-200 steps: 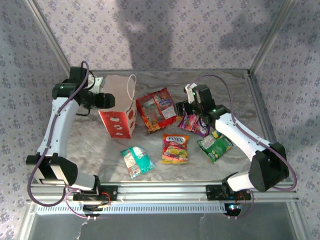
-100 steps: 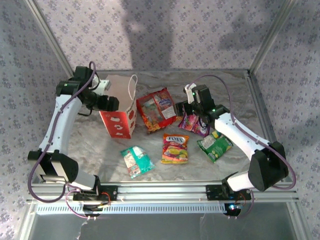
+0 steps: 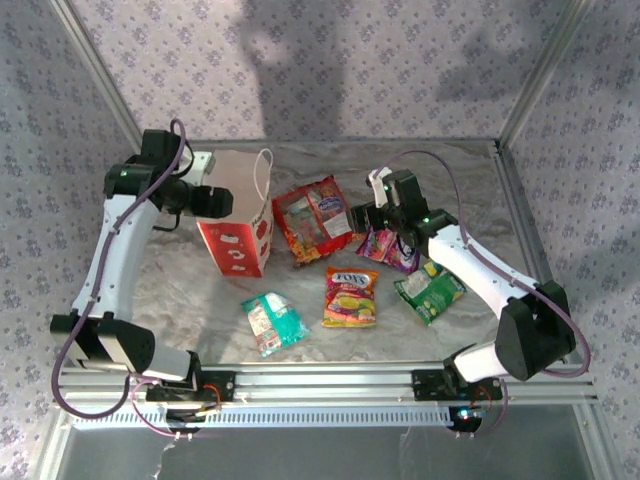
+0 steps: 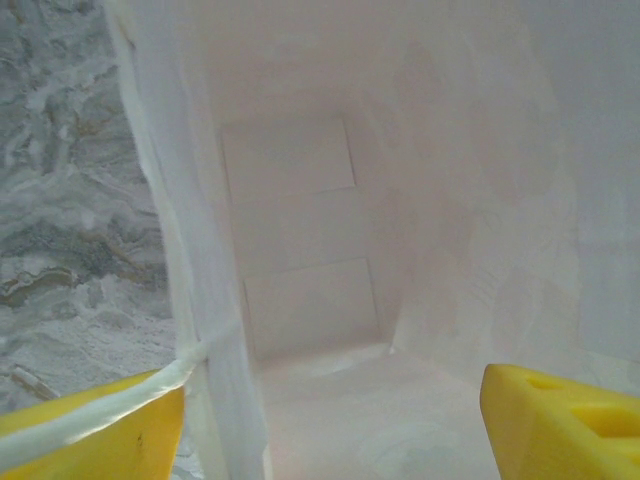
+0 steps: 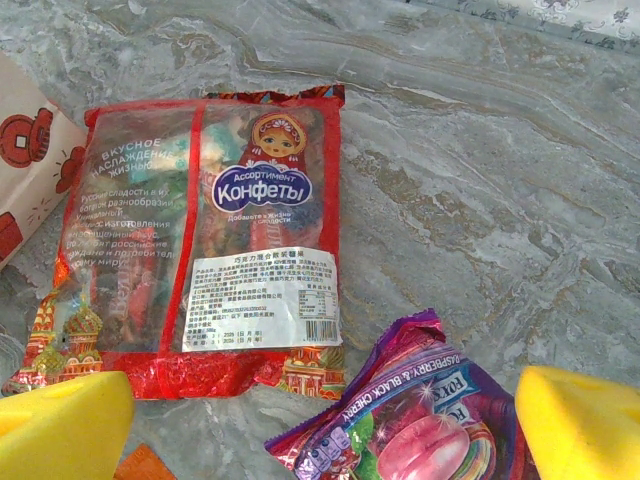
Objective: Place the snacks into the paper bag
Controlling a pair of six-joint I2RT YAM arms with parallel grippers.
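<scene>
The right gripper [image 3: 374,216] stands wide open with nothing between its fingers [image 5: 62,425]. It hangs well above the end of the purple packet [image 5: 415,425] that points toward the bag [image 3: 240,225]. In the right wrist view this packet lies between the fingers, closer to the right-hand one. Its far end is cut off, so I cannot tell how its long axis runs. The red packet [image 5: 200,240] lies just past it, just beside the bag, with its long axis running away from the gripper. The bag is to the left of both, so a carry would likely pass over the red packet.

The left gripper [image 4: 330,400] is at the bag's mouth, also open. One finger is outside the wall [image 4: 195,260] with the cord across it and the other is inside. The wall stands loose between them, not pinched. The bag's inside looks bare.

The orange [image 3: 350,297], green [image 3: 430,292] and teal [image 3: 273,322] packets lie nearer the arm bases than the bag. The right arm is nearer the purple packet, so the pick is probably its job.
</scene>
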